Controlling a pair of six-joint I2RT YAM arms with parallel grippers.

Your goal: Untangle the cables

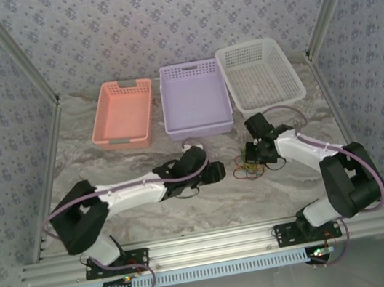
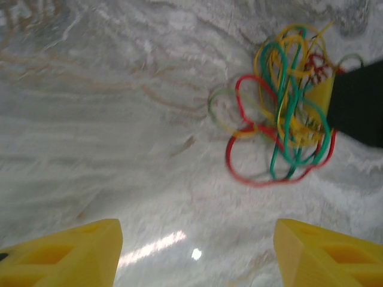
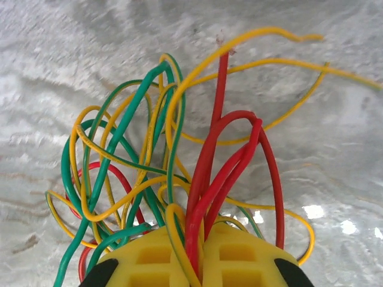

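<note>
Your right gripper (image 3: 203,254) has its jaws pinched together on a bunch of red strands (image 3: 222,155) at the near edge of the cables (image 3: 170,179), with a yellow wire or two caught alongside. In the top view the cables (image 1: 250,170) lie as one small knot on the marbled table (image 1: 153,216) between the two arms, with the right gripper (image 1: 257,156) at their 1 o'clock and the left gripper (image 1: 217,171) just beside them at their 9 o'clock.

Your left gripper (image 2: 197,254) holds nothing: its fingers stand well apart above bare table, and from its wrist camera the cables (image 2: 281,131) sit toward 1 o'clock.

By my reading you are at the first separation, with one anchor grip made and no wire freed yet. The next move calls for bringing the left gripper toward 1 o'clock, closing on a green loop (image 2: 286,119) rather than red, then drawing the two hands apart slowly. Watch for the whole knot dragging along instead of loosening.
</note>
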